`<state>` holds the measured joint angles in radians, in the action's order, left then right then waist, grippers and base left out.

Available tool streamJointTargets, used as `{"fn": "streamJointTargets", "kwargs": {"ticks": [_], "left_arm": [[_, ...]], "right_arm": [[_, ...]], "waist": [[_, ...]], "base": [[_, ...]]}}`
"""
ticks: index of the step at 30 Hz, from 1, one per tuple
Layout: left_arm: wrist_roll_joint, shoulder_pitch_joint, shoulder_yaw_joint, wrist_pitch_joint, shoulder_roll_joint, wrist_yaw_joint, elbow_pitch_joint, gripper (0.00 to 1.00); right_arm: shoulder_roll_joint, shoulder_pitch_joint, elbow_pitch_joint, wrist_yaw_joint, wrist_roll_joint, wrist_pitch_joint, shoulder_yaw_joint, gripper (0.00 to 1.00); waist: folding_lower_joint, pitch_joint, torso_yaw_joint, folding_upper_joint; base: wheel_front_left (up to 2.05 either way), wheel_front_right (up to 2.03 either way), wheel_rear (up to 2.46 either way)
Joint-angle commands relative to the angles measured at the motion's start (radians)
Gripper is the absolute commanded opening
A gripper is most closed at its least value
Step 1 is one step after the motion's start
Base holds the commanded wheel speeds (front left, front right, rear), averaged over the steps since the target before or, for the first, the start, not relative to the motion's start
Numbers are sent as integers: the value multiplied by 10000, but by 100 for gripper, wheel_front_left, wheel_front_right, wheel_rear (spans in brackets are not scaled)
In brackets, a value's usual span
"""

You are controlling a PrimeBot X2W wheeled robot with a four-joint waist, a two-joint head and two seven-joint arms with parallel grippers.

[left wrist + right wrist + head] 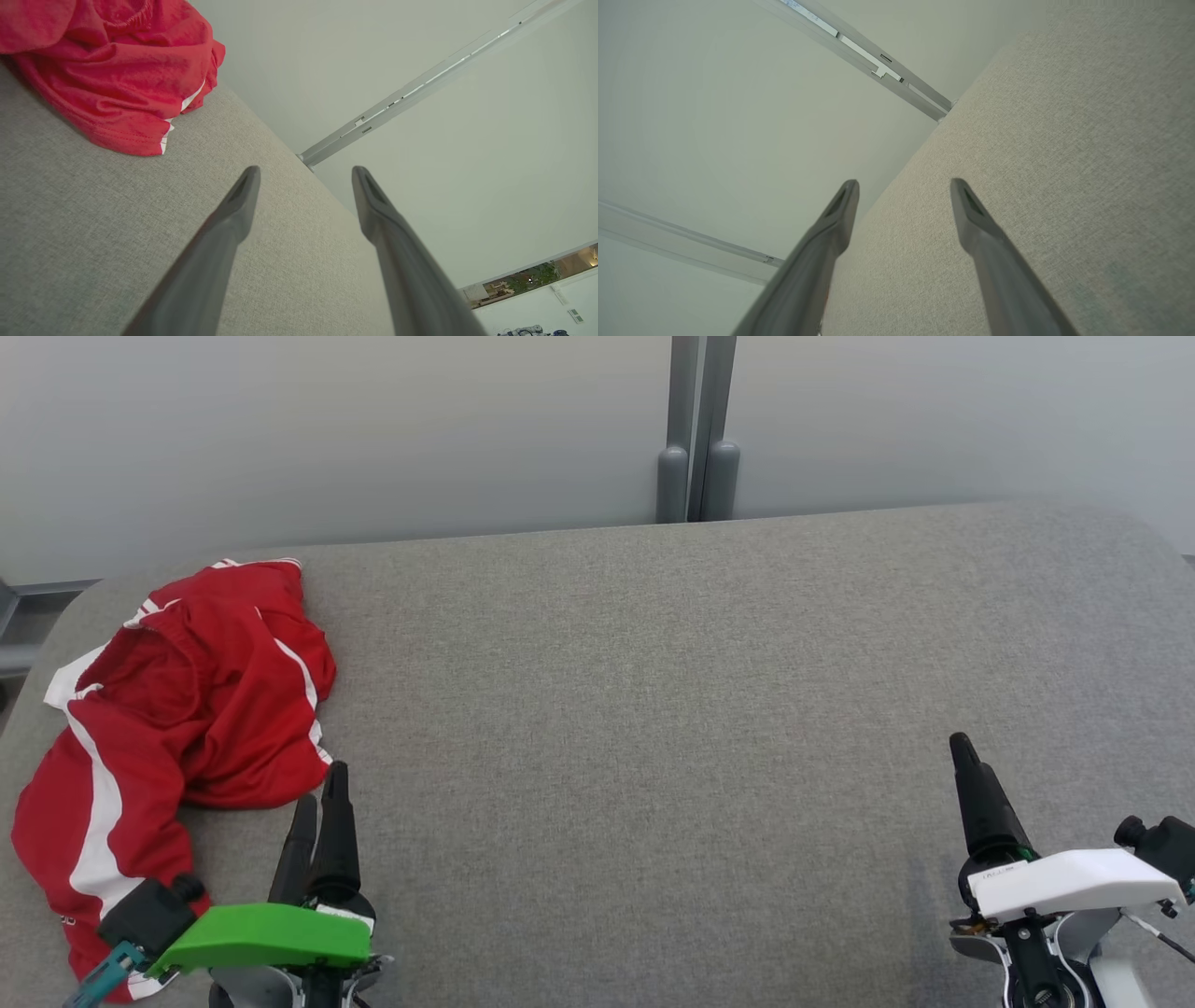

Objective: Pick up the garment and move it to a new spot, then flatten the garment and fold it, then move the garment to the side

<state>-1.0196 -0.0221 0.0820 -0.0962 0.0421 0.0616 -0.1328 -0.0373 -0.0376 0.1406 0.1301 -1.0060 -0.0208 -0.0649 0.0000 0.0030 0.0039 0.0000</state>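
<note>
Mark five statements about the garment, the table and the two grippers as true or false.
1. The red garment lies bunched up at the left end of the grey table. True.
2. The left gripper and the right gripper both stand open. True.
3. The left gripper's fingers clamp the garment's hem. False: they hold nothing, and in the left wrist view the garment lies apart from them.
4. The garment is folded flat in the middle of the table. False: it is crumpled, at the left end.
5. The right gripper is nearer the garment than the left one. False: it is at the far right, over bare table.
</note>
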Motion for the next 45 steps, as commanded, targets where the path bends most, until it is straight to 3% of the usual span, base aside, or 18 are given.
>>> {"fn": "streamJointTargets", "kwargs": {"ticks": [1,18,45], "left_arm": [[405,-271,50,-90,60,-60,188,100],[3447,142,-87,-519,75,-295,284,100],[6096,539,-162,-1070,96,-326,-109,100]], "right_arm": [[-82,-3,-228,5,323,-107,34,100],[-99,259,-554,5,3043,-741,439,100],[-124,563,-583,7,5990,-1542,819,100]], "waist": [[0,0,3,0],[0,-33,30,0],[0,-85,71,0]], "base": [[0,0,0],[0,0,0],[0,0,0]]}}
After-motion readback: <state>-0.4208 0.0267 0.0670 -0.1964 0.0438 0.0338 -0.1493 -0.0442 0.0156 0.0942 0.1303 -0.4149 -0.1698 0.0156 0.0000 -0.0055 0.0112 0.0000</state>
